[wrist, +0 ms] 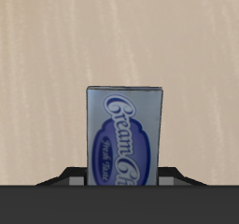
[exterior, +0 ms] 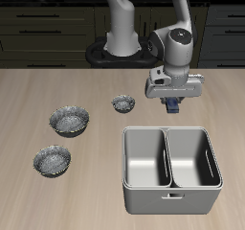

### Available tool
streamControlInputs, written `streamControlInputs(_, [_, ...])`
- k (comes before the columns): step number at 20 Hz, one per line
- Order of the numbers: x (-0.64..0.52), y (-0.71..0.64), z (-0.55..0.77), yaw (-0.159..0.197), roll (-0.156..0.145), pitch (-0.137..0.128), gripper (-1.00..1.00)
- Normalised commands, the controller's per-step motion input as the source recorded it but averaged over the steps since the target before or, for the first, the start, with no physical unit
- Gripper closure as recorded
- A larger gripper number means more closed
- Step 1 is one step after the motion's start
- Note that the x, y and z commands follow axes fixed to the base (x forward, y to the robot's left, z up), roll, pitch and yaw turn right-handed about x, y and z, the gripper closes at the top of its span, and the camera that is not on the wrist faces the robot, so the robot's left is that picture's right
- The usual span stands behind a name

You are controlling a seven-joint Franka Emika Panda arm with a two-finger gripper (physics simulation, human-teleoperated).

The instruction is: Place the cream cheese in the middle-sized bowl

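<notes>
Wrist view shows the cream cheese point(wrist: 126, 134) standing on end between the dark fingers point(wrist: 65, 175) of the pincer point(wrist: 124, 176), its blue label carrying the looping white word "Cream" and the start of "Cheese"; a smaller line of script beneath it reads "Fresh Taste". Behind the box lies only the pale, faintly streaked wood of the counter point(wrist: 56, 50). In the exterior view the counter point(exterior: 38, 200) is a light tan wooden top, with dark cabinet fronts and drawers behind its back edge. The white Franka arm point(exterior: 129, 18) rises from its round black base at the back edge and bends forward, its wrist pointing straight down, so the pincer point(exterior: 172, 106) hangs over the right-hand part of the counter, toward the back, with the cream cheese point(exterior: 172, 104) clamped in it as a small dark blue shape, clear of the surface. Three crinkled silvery bowls lie apart from it: the smallest bowl point(exterior: 122, 103) nearest the pincer, the middle-sized bowl point(exterior: 52, 160) toward the front edge, and the widest bowl point(exterior: 70, 121) between them. A grey metal two-compartment bin point(exterior: 171, 170) sits by the front edge, just forward of the pincer.
</notes>
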Motion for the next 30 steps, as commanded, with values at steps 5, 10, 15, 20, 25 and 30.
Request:
streamControlInputs(5, [0.05,-0.17,0.5,0.012,-0.018,-0.08,1.0])
streamControlInputs(10, [0.05,-0.18,0.52,0.011,-0.006,-0.049,1.0])
streamControlInputs(15, [0.05,-0.11,0.42,0.016,0.039,-0.028,1.0])
streamControlInputs(20, [0.05,-0.16,0.64,0.013,0.007,-0.095,1.0])
streamControlInputs(25, [0.07,-0.1,0.24,-0.013,0.068,0.048,1.0])
streamControlInputs(30, [0.11,-0.33,0.35,0.023,0.002,-0.024,1.0])
